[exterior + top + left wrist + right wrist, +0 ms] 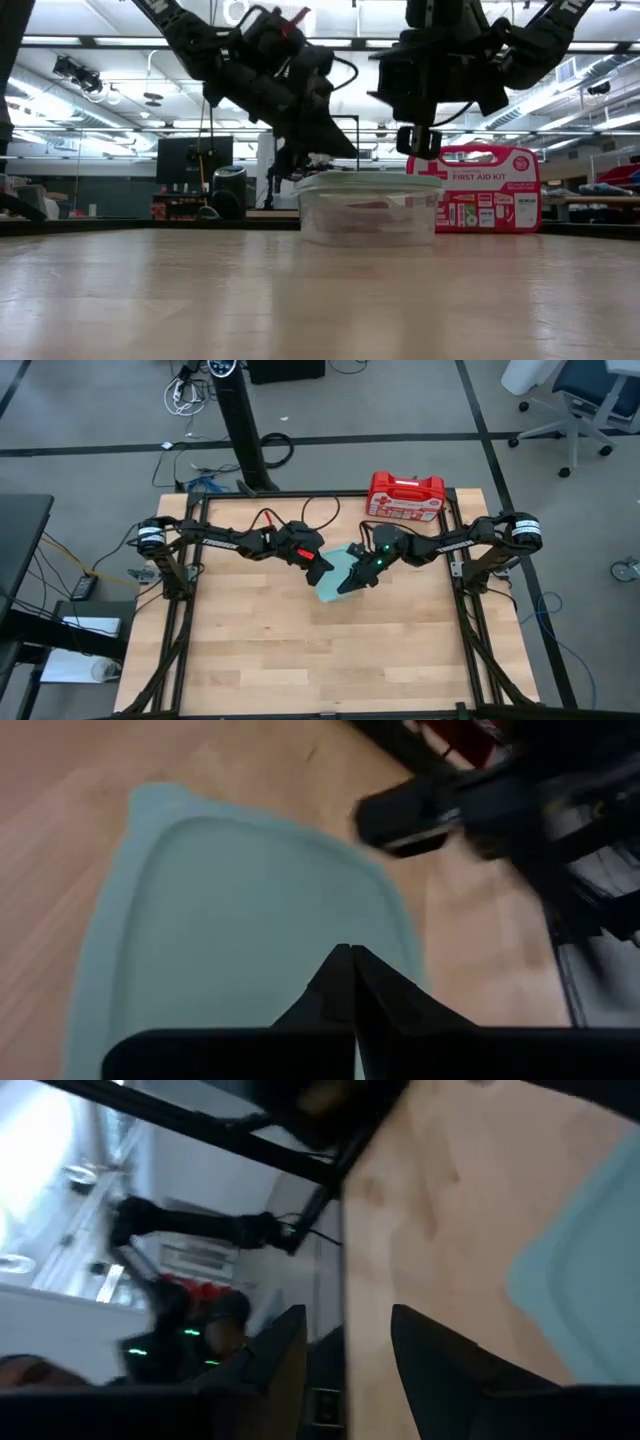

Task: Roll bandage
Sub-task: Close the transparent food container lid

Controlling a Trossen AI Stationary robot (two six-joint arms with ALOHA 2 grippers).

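Crowding: lidded clear container (368, 208) is sitting mid-tabletop (300, 650)
Left hand (322, 566): fingers pressed together, holding nothing
Right hand (352, 581): parted, holding nothing
Far: first-aid case (406, 495)

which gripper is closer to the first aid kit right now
Right. The right gripper hangs over the lidded container, its arm reaching in from below the first aid kit. The left gripper is over the container's other edge, farther off.

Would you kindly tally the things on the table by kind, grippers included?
Lidded clear containers: 1
First-aid kits: 1
Grippers: 2, left gripper, right gripper
Total: 4
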